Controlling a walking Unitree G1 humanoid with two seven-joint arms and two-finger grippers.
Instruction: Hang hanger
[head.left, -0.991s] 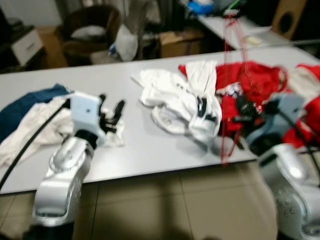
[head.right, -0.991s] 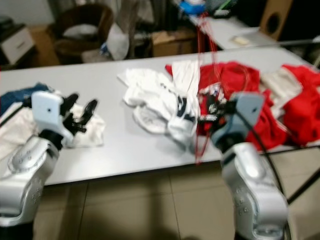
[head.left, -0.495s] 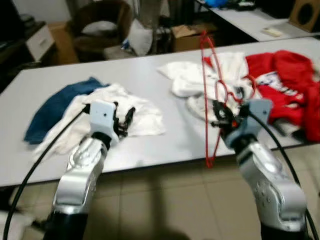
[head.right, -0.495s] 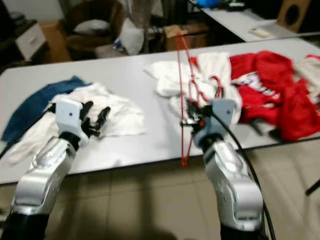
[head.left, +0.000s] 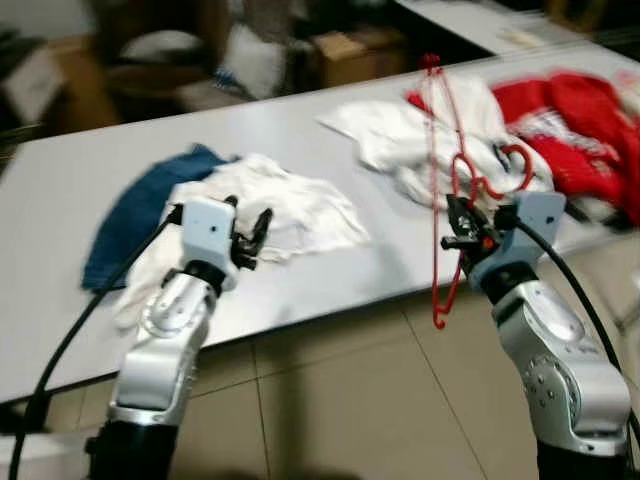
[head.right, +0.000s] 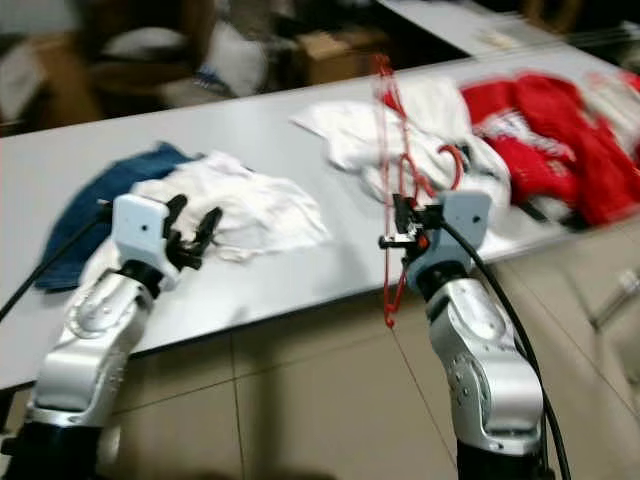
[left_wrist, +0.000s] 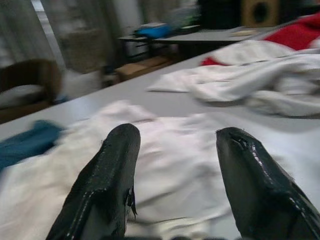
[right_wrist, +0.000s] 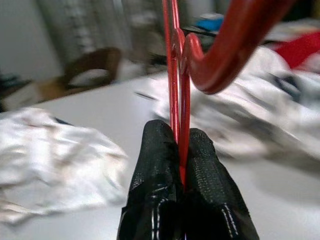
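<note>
the right tool (head.right: 398, 226) is pinching the thin wires of the red hanger (head.left: 440, 190) between its two black fingers (right_wrist: 155, 165), pressed together on it, and is carrying it upright in front of the counter (head.left: 300, 285); the lower end is dangling over the tiled floor (head.right: 300, 400) and the hook (head.left: 505, 170) is curling out to the robot's right. the left tool (head.left: 245, 235) is hovering over the near edge of the counter with its fingers (left_wrist: 107, 180) spread and empty, above a white cloth (head.left: 290, 205). beyond it a blue garment (head.left: 140, 205), white clothes (head.right: 400, 130) and red clothes (head.right: 550, 130) are lying on the counter. no rail is appearing here, so the step seems to be the carry: keeping the pinch firm, moving smoothly so the hanger is not swinging, and steering the hook away from the clothes to avoid snagging
</note>
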